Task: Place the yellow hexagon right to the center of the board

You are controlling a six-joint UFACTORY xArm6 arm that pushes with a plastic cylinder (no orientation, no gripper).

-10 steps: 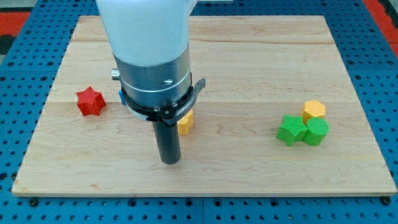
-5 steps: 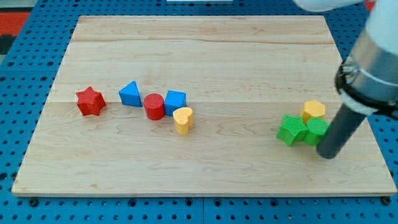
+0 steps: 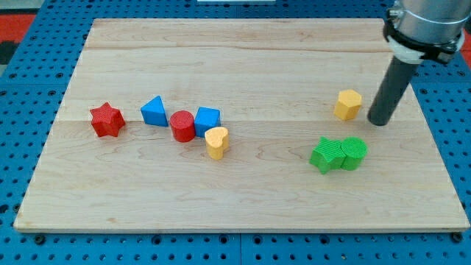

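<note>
Yellow hexagon [image 3: 348, 104] sits just beside the rod's tip [image 3: 380, 121], toward the view's left, with no jaws fitted to judge.

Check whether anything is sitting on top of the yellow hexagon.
Nothing is on the yellow hexagon; its top face is bare. My tip stands apart at its right. What lies under the block is covered.

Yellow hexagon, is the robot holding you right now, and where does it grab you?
No, nothing is held. The rod only pushes. My tip stands just to the view's right of the yellow hexagon, with a small gap between them.
</note>
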